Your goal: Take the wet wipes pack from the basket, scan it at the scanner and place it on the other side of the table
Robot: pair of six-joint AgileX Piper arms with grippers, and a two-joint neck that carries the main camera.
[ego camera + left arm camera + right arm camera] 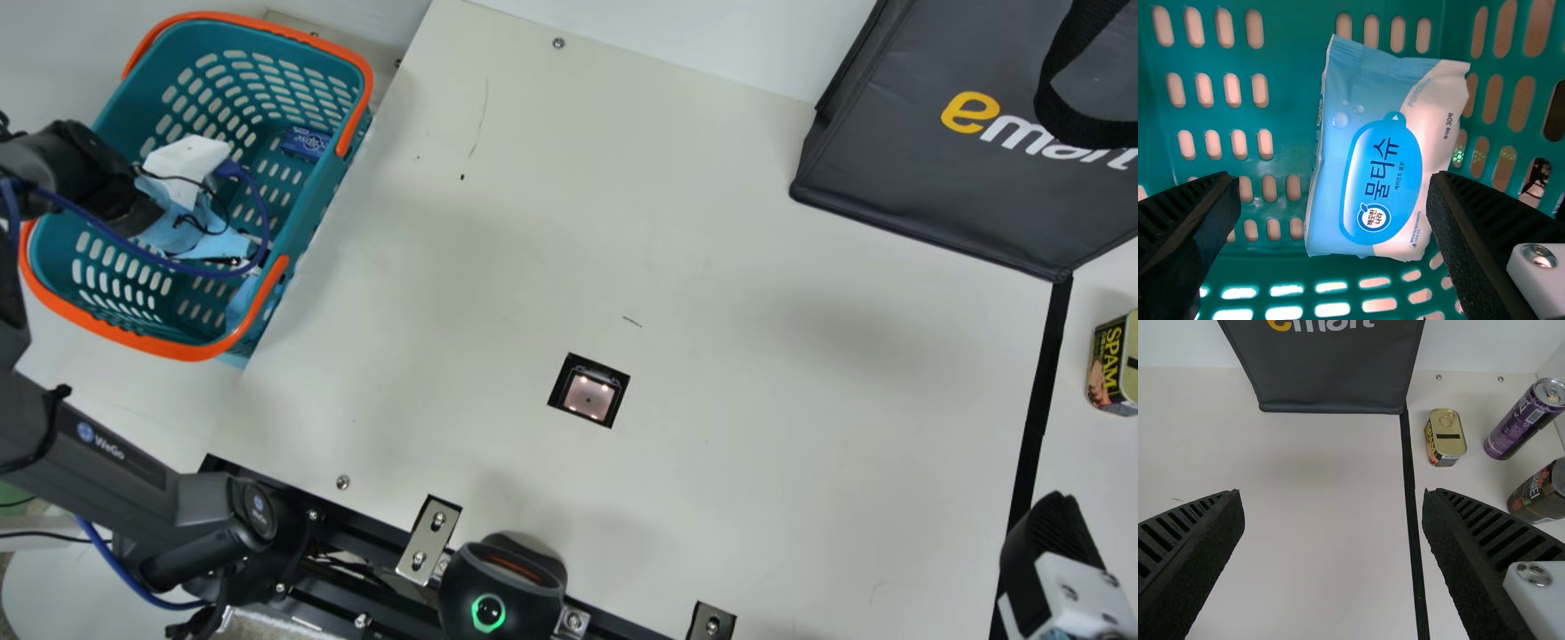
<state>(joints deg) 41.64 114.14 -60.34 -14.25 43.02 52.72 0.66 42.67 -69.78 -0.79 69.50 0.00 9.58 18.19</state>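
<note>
Inside teal basket [1298, 67]: wet wipes pack [1382, 153], dark lettering [1382, 170] on blue oval label [1368, 207].

A robot lab set up like a shop checkout. In the main view the shop side shows in a green shopping basket [307, 236] with orange handles at ten o'clock, a dark shopping bag [925, 178] at two, and a food tin [1107, 369] at three. The right wrist view has a purple drinks can [1521, 420] and a dark can [1538, 495] near that tin. Just below the middle, a lit square window [589, 396] sunk in the cream table [756, 400] is small, but looks like a scanner. The lab side is a jointed robot arm [116, 444] at eight o'clock, with loose cables [133, 582] and bare metal brackets [428, 540] around seven.
</note>
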